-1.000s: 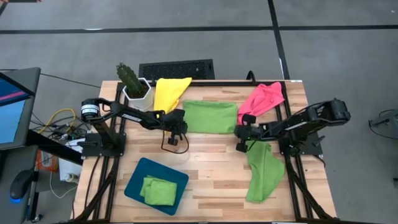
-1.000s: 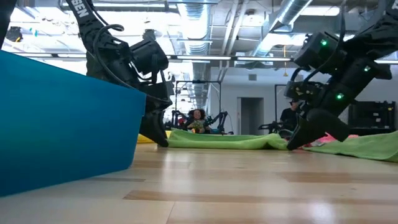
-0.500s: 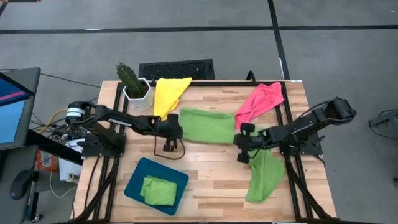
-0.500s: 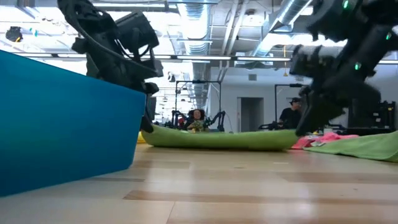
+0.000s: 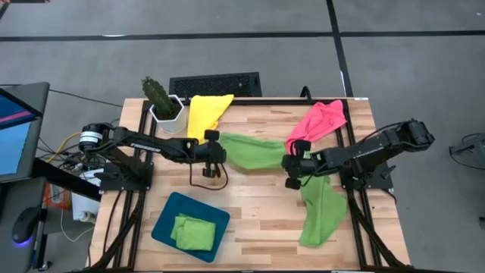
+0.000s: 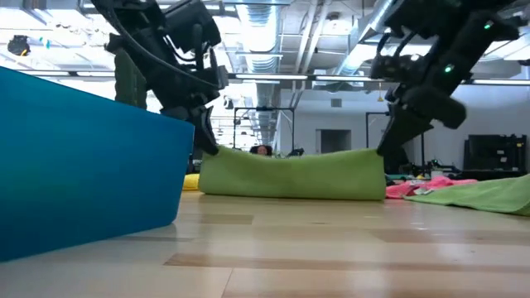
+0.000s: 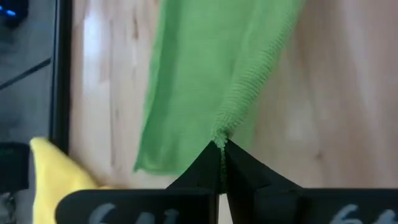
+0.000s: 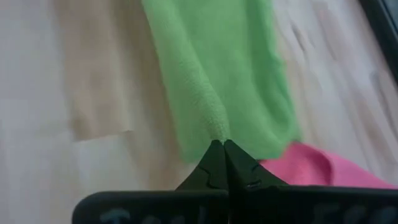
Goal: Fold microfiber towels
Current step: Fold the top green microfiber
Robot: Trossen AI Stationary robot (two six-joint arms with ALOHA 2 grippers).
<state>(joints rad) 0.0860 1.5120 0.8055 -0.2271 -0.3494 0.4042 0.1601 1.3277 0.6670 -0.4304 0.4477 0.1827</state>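
Pincers both clamped on one green towel (image 5: 254, 152), stretched btwn them above the bench (image 5: 258, 205), lower edge trailing on the wood. Left pincer (image 5: 220, 148) pinches one corner, right pincer (image 5: 289, 161) the other. Pink towel (image 5: 318, 121) just behind right pincer, 2nd green towel (image 5: 322, 212) just in front. Yellow towel (image 5: 206, 112) behind left pincer. Folded green towel (image 5: 193, 231) in tray (image 5: 163, 220), in front of left pincer.

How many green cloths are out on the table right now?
3. One green towel hangs mid-table between the left gripper and right gripper; one lies near the right edge; a folded one sits in the teal tray. More may be hidden.
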